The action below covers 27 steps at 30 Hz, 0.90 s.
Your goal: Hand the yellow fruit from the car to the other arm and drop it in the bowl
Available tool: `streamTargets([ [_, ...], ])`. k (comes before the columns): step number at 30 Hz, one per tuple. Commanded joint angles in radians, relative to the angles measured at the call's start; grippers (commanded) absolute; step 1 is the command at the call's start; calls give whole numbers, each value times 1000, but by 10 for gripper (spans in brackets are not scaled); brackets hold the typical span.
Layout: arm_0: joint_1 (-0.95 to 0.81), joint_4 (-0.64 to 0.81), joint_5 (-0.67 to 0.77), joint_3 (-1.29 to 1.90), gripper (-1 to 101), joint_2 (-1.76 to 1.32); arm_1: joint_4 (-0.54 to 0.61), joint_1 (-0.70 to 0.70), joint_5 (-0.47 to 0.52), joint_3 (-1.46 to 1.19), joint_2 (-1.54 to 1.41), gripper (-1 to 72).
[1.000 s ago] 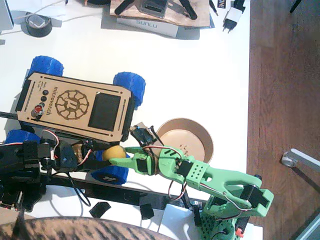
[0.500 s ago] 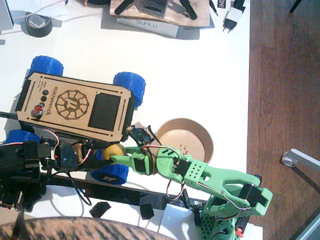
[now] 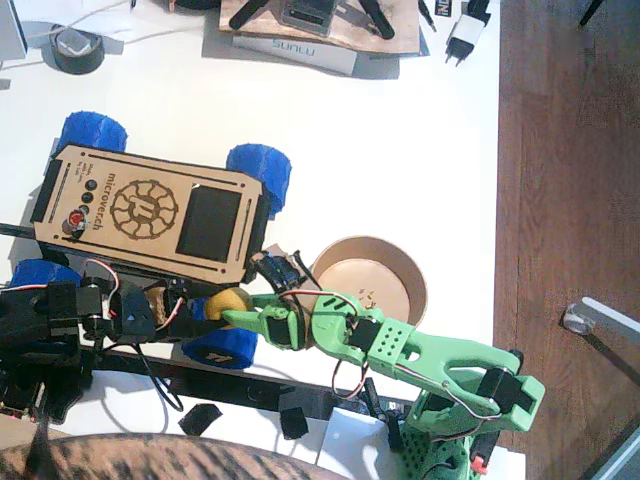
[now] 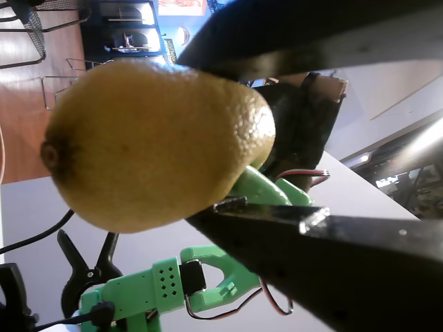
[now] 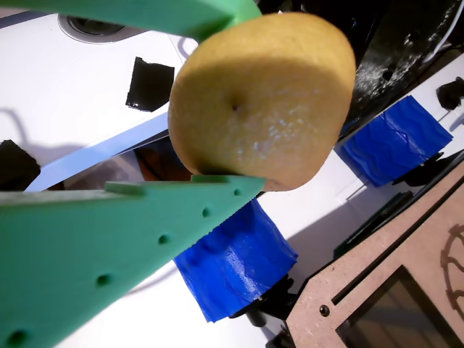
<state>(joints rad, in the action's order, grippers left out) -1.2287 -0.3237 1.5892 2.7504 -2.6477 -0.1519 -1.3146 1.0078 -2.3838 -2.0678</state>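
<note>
Lower left of centre, the lemon (image 3: 228,301) sits pinched between both claws: black left gripper (image 4: 228,131) and green right gripper (image 5: 217,101) each closed on it.

The car (image 3: 150,212) stands on the bench (image 3: 400,140), left of the bowl (image 3: 370,285). The yellow fruit (image 3: 228,303) sits between both arms' jaws, before the car.
</note>
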Motion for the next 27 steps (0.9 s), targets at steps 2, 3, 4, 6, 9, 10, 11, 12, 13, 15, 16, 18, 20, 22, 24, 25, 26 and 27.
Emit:
streamTargets([
  [2,-9,2,11,-29,203,-2,-14,58,14,-25,-75,2],
  [3,-9,3,9,-29,256,0,-21,67,14,-34,-100,2],
  [4,-9,3,6,-29,298,0,-34,77,14,-40,-123,2],
  [6,-9,5,3,-29,373,0,-77,100,12,-63,-189,1],
  [9,-9,5,2,-29,476,0,-190,129,-11,-106,-321,1],
  [10,-9,5,2,-29,512,-2,-233,140,-23,-114,-367,1],
  [11,-9,5,2,-29,543,-2,-265,156,-28,-121,-408,1],
  [12,-9,5,2,-29,555,-2,-291,175,-34,-126,-449,1],
  [13,-9,5,0,-29,567,-2,-318,193,-41,-127,-488,1],
  [15,-9,8,0,-29,585,-2,-382,232,-48,-141,-580,1],
  [16,-9,9,0,-29,589,-2,-417,253,-58,-144,-623,1],
  [18,-9,9,0,-29,592,-3,-486,307,-89,-138,-698,1],
  [20,-9,11,0,-29,597,-3,-523,368,-130,-120,-735,1],
  [22,-9,11,0,-29,599,-3,-552,428,-178,-100,-750,1],
  [24,-9,12,0,-29,602,-3,-583,488,-250,-72,-755,1],
  [25,-9,12,0,-29,604,-3,-595,522,-287,-58,-742,1],
  [26,-9,12,0,-29,605,-3,-606,548,-330,-49,-739,1],
  [27,-9,12,0,-29,605,-3,-620,569,-362,-43,-732,1],
])
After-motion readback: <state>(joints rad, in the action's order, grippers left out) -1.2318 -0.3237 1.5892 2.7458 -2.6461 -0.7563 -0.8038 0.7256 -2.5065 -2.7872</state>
